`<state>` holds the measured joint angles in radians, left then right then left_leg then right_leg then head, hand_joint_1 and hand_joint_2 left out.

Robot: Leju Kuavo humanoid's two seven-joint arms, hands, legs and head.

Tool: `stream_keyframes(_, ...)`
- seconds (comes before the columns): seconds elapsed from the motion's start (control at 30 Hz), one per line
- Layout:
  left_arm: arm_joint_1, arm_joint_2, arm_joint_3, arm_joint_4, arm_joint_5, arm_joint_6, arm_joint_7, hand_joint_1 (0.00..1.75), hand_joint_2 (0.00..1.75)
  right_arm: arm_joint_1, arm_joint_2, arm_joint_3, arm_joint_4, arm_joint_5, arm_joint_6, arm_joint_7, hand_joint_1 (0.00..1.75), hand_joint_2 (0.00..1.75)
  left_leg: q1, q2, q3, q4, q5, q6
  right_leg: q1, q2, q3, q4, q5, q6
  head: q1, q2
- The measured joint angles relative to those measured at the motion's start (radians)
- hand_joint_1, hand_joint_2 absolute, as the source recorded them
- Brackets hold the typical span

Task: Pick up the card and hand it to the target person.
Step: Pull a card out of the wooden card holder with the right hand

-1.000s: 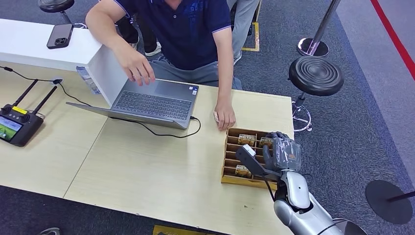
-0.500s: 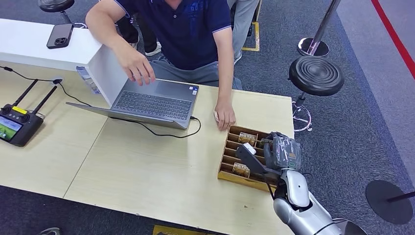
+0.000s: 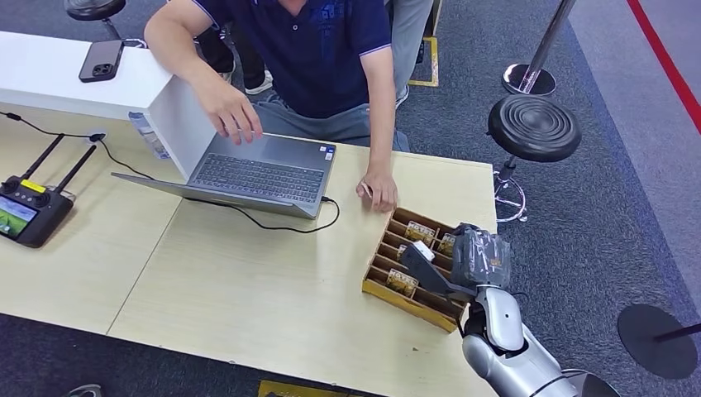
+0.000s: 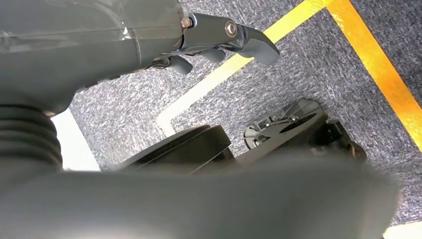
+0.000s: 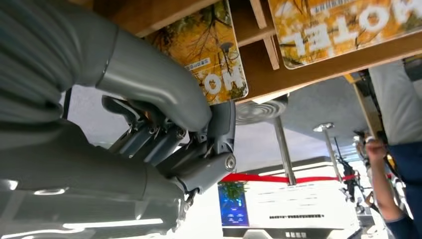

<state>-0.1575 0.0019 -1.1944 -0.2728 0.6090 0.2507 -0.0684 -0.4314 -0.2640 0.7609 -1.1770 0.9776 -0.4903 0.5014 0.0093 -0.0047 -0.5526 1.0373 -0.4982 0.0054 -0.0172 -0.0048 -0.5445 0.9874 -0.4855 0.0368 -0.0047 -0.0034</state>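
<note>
- Light wooden table (image 3: 248,281) stands on grey carpet, with an open grey laptop (image 3: 264,169) and a black remote controller (image 3: 29,211) on it.
- A brown wooden slotted box (image 3: 405,289) sits askew at the table's right end, with yellow hotel cards in its slots.
- The right hand (image 3: 475,256) is over the box, thumb and fingers pinched on one yellow hotel card (image 5: 211,59).
- The left hand (image 4: 219,42) hangs over the carpet, fingers extended, holding nothing.
- A person in a dark blue shirt (image 3: 314,50) rests a hand (image 3: 379,192) just beside the box.

place: exhibition hall | cues: grey carpet (image 3: 612,207); stanchion (image 3: 533,70); laptop (image 3: 260,172) desk
</note>
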Motion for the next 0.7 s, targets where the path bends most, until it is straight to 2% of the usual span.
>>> stream_keyframes(0.23,0.000,0.000,0.000,0.000,-0.014,0.009,-0.009,0.00,1.75,0.000,0.000,-0.001,0.004,-0.005,-0.021,-0.007,1.75,1.75,0.000,0.000,0.000,0.000,0.000,0.000,0.000,0.000,0.000,0.000,0.000,0.000,0.000,0.000)
stream_keyframes(0.47,0.000,0.000,0.000,0.000,-0.010,0.006,-0.025,0.00,1.75,0.001,0.000,-0.008,-0.013,-0.104,-0.058,-0.042,1.75,1.75,0.000,0.000,0.000,0.000,0.000,0.000,0.000,0.000,0.000,0.000,0.000,0.000,0.000,0.000)
stream_keyframes(0.7,0.000,0.000,0.000,0.000,-0.010,0.004,-0.024,0.00,1.75,0.002,-0.003,-0.022,-0.070,-0.117,-0.076,-0.039,1.75,1.75,0.000,0.000,0.000,0.000,0.000,0.000,0.000,0.000,0.000,0.000,0.000,0.000,0.000,0.000)
